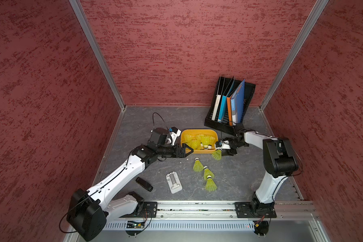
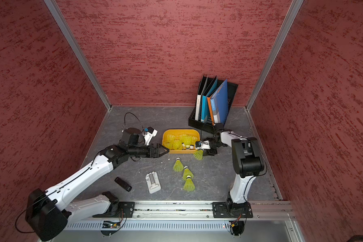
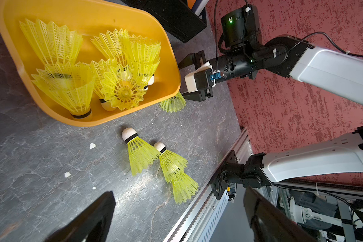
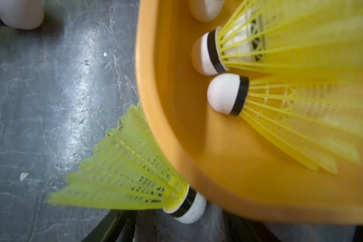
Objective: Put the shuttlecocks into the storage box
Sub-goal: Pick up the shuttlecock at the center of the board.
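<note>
top, box (image 1: 197, 131): on table (image 1: 155, 121), in front of rack (image 1: 249, 92); a pile of shuttlecocks (image 1: 199, 142) inside, too tangled to count.
top, loose three (image 1: 208, 173): on the table between box and rail, touching in a chain, apart from the box.
top, corner shuttlecock (image 1: 216, 155): outside the box at its near-right corner, skirt toward the rail.
top, right gripper (image 1: 220, 149): over that cork end; jaw gap unreadable here.
top, left gripper (image 2: 165, 150): at the box's near-left corner, jaws wide, nothing in them.
left wrist, box (image 3: 172, 62): about six or seven shuttlecocks (image 3: 123, 90) in it, skirts overlapping.
left wrist, left gripper: fingers (image 3: 88, 220) spread at the frame edge, nothing between.
left wrist, right gripper (image 3: 187, 80): just beside the box's outer wall; only the corner shuttlecock's (image 3: 173, 103) skirt shows.
right wrist, corner shuttlecock (image 4: 124, 178): skirt against the box wall (image 4: 155, 117), cork down between the dark fingers (image 4: 111, 227).
right wrist, right gripper: jaws part-way apart around the cork; can't tell if it is clamped or only bracketed.
progress: my read is most are in. Four are left: the corner one, being picked, then the loose three.
</note>
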`<state>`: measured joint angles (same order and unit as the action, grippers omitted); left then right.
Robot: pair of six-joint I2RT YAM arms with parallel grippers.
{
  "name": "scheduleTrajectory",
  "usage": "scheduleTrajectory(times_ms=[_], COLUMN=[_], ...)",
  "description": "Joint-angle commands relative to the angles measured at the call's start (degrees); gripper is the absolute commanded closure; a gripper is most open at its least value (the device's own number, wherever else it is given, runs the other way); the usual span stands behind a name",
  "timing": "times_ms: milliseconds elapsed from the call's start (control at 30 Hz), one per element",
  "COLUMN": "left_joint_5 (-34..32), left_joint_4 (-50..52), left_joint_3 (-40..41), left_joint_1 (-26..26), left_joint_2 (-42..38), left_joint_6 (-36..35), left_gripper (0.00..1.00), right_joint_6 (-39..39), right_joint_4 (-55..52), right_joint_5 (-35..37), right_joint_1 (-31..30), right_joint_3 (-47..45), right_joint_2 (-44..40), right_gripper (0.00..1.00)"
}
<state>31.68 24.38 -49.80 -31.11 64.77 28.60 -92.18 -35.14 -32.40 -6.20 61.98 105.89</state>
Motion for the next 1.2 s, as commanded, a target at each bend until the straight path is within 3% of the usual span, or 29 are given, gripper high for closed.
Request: scheduleTrajectory(times_ms=[0, 133, 433, 700, 833, 967, 1167], left_joint_5=[0.84, 0.97, 2.95, 5.34, 5.19, 4.8, 4.22], left_joint_4=[-0.92, -0.81, -3.41, -12.97, -13.43, -12.7, -11.74], left_joint_3=[0.68, 0.75, 2.91, 11.99, 13.72, 14.02, 14.03], left_joint_1=[0.57, 0.78, 1.13, 2.81, 2.81, 2.85, 2.89], left_joint_2=[-0.43, -0.86, -0.29, 0.1, -0.48, -1.58, -3.1], left_joint_6=[-0.89, -1.07, -0.12, 8.63, 9.18, 9.04, 8.94], left_gripper=[0.0, 0.0, 0.0, 0.0, 0.0, 0.0, 0.0], right_joint_6=[-1.18, -1.25, 0.94, 6.37, 7.87, 8.23, 8.44], right_joint_4=[-2.52, -3.38, -5.99, -5.22, -4.03, -2.88, -2.92], right_joint_5=[0.14, 1.23, 3.17, 3.99, 5.09, 5.9, 5.81], right_joint_1=[-0.76, -1.46, -3.07, -5.37, -6.48, -6.84, -7.61], right_joint_3=[0.19, -0.69, -5.43, -9.66, -11.41, -12.11, -11.48], right_joint_2=[0.33, -0.94, -7.03, -9.97, -10.79, -11.66, -10.67], right_gripper=[0.4, 0.54, 0.56, 0.56, 0.49, 0.47, 0.54])
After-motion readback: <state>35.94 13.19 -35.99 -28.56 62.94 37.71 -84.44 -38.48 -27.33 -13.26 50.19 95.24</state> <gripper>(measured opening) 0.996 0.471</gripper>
